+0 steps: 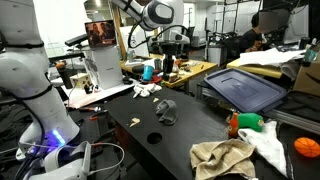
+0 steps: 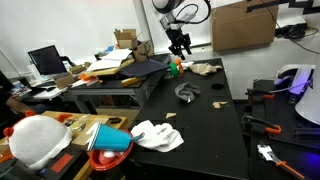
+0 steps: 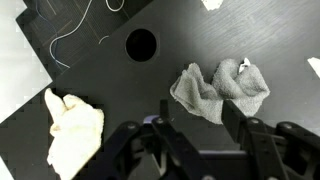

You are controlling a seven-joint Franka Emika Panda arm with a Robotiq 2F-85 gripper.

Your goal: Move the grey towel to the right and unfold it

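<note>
The grey towel (image 3: 220, 90) lies crumpled in a heap on the black table (image 3: 120, 85); both exterior views also show the grey towel (image 1: 166, 111) (image 2: 187, 92) lying there free. My gripper (image 3: 197, 112) hangs well above it, with the fingers (image 3: 230, 112) spread apart and nothing between them. In both exterior views the gripper (image 1: 172, 50) (image 2: 182, 50) is raised high over the far part of the table, clear of the cloth.
A beige towel (image 3: 72, 130) (image 1: 222, 158) lies bunched near the table edge. A round hole (image 3: 141, 43) sits in the tabletop. A white rag (image 2: 158, 135), an orange ball (image 1: 307, 147), a dark blue bin (image 1: 245, 88) and cluttered benches (image 2: 110, 70) surround the table.
</note>
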